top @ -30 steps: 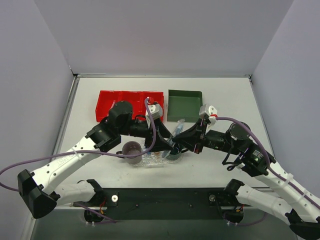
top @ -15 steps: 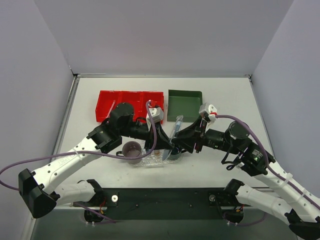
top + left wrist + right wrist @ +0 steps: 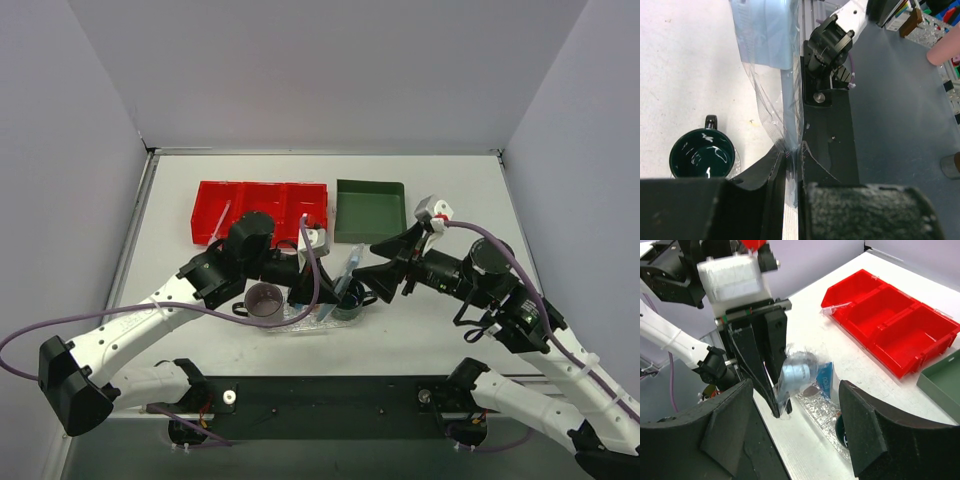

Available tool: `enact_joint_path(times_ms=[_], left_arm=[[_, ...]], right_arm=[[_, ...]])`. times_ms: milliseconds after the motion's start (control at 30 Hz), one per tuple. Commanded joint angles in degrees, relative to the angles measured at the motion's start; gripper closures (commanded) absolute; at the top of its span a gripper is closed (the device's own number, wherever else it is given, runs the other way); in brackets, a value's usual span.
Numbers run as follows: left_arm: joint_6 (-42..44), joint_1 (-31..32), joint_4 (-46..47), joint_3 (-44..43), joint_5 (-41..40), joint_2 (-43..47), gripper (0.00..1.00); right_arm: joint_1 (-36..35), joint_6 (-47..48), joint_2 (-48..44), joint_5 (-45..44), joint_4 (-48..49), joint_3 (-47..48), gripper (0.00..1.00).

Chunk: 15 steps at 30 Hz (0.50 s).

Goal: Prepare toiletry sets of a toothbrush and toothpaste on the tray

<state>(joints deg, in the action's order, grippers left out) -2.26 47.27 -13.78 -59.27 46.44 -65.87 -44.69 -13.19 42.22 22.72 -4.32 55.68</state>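
The toothbrush [image 3: 342, 282] is a light-blue piece in a clear wrapper, slanting above the clear bumpy tray [image 3: 300, 322]. My left gripper [image 3: 316, 297] is shut on the wrapper's lower end. The left wrist view shows the jaws pinching the film [image 3: 790, 150], with the toothbrush [image 3: 771, 35] reaching away from them. My right gripper [image 3: 373, 265] stands open just right of it, holding nothing. In the right wrist view the toothbrush [image 3: 799, 371] hangs between my spread fingers [image 3: 730, 425], over the tray [image 3: 827, 412]. I cannot make out the toothpaste for certain.
A grey-brown cup [image 3: 264, 299] and a dark green cup [image 3: 351, 301] stand on the tray. The red three-compartment bin [image 3: 262, 198] holds a slim whitish packet [image 3: 222, 214]. Right of it sits the green bin [image 3: 370, 208].
My left gripper has shut on the toothbrush wrapper. The right gripper has let go, opened wide and drawn back to the right. The toothbrush now tilts lower over the tray.
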Motion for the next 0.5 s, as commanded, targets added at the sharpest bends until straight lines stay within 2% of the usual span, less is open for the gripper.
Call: enact_joint_path(times_ms=[0,333,467], left_arm=[[4.1,0.2,-0.8,0.3,0.1,0.7,1.00],[4.7,0.2,-0.7,1.0,-0.3,1.4,1.00],[4.7,0.2,-0.6,1.0,-0.3,1.4,1.00]], right_arm=[[0.7,0.7,2.5,0.9,1.1,4.0,0.36],[1.5,-0.6,6.6,5.0,1.1,5.1,0.39],[1.8,-1.0,7.2,6.7,1.1,5.2,0.46]])
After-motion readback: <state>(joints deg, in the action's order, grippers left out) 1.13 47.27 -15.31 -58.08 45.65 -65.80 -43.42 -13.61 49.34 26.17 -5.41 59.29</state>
